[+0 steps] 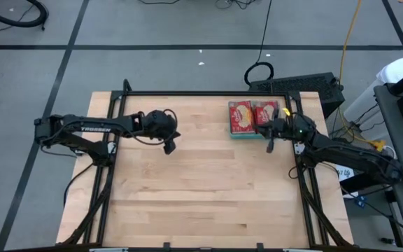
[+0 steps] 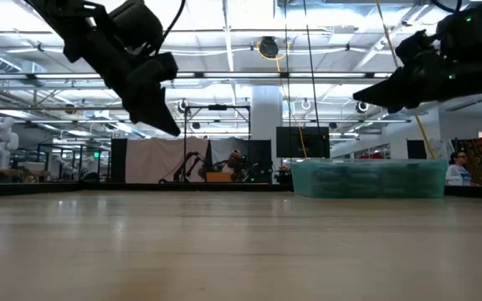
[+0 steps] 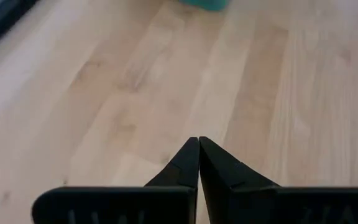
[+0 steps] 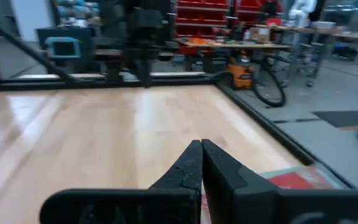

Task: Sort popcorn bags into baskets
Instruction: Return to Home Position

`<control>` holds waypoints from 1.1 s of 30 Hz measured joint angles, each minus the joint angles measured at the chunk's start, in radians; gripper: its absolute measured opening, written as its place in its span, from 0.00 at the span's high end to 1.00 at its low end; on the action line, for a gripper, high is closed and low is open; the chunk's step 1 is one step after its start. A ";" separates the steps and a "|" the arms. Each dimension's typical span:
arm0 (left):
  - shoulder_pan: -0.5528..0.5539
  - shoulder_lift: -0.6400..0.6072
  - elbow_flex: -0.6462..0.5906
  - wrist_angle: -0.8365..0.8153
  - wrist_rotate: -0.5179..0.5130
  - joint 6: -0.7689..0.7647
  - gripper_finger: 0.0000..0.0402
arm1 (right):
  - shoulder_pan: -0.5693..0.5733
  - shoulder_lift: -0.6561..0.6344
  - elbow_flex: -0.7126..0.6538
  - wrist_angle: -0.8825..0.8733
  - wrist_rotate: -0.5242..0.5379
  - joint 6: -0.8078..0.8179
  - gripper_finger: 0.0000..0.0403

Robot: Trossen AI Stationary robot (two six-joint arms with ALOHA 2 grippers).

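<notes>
A teal basket stands at the far right of the wooden table; it also shows in the low view as a basket. Two red popcorn bags lie flat in it side by side. A red bag shows past my right fingers. My left gripper hangs shut above the bare table just left of the middle, tilted down, holding nothing. My right gripper is shut and about level, just near-side of the basket, holding nothing.
A black frame rail runs along the table's far edge, with rails down both sides. The bare wood stretches across the middle and near part of the table. A black box sits beyond the far right corner.
</notes>
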 joint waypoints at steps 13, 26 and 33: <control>-0.100 -0.084 -0.018 0.056 -0.080 0.055 0.99 | 0.222 -0.185 0.000 -0.232 0.077 0.020 1.00; -0.162 -0.232 -0.234 0.352 -0.137 -0.011 0.99 | 0.371 -0.239 0.000 -0.287 0.105 0.018 1.00; -0.169 -0.289 -0.254 0.350 -0.140 0.004 0.99 | 0.409 -0.243 -0.019 -0.275 0.146 -0.031 1.00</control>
